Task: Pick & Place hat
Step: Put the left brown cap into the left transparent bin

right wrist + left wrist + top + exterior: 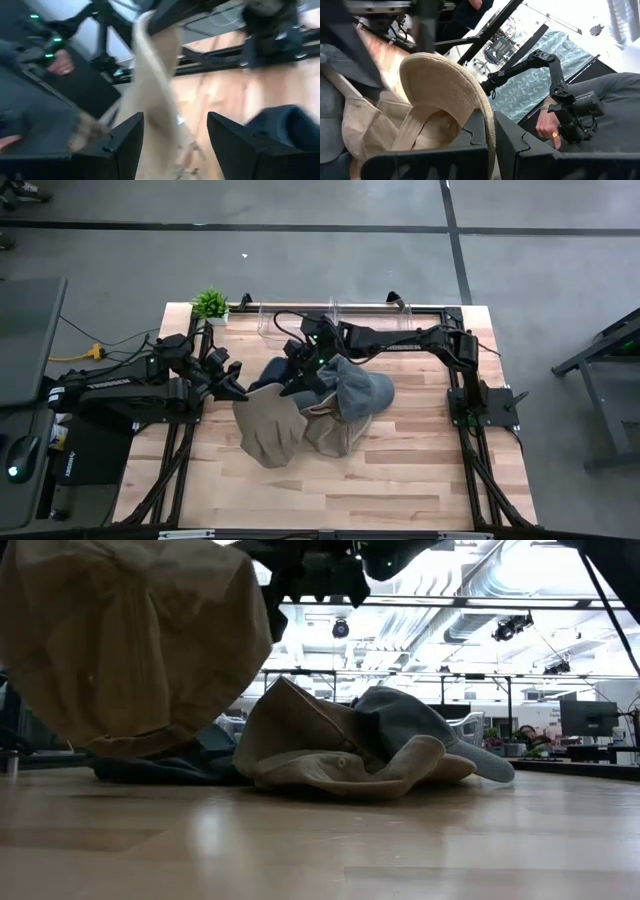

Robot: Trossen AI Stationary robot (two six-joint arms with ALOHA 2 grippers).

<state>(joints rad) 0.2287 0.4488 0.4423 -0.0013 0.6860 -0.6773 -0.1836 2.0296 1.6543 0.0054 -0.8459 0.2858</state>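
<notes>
My left end effector (238, 392) was pressed together on the brim of a floppy beige fabric hat (268, 430), which hung from it above the pale wooden desk (400, 470); in the low view that hat (130, 640) was lifted clear of the desk surface, filling the upper left of the picture. In my left wrist view the hat's curved brim (455, 95) ran down between my two dark fingers (480, 135), pinched there, with the hat's hollow inside facing the camera. My right end effector (296, 356) hovered over the pile near the middle of the desk with its fingers partly open, holding nothing; in my right wrist view both dark fingers (125, 140) stood apart, with the beige hat hanging blurred just beyond them. Left on the desk was a heap of soft headwear: a grey-blue fabric cap (362, 388) on the right side of the heap, a second tan fabric hat (328, 430) lying crumpled beside and partly under it, and a dark blue cloth item (170, 768) lying flat at the left of the heap in the low view. A small green potted plant (211, 304) stood at the far left corner of the desk. Beyond the desk, in my left wrist view, a person's hand (547, 127) with a ring showed beside another dark robot arm.
</notes>
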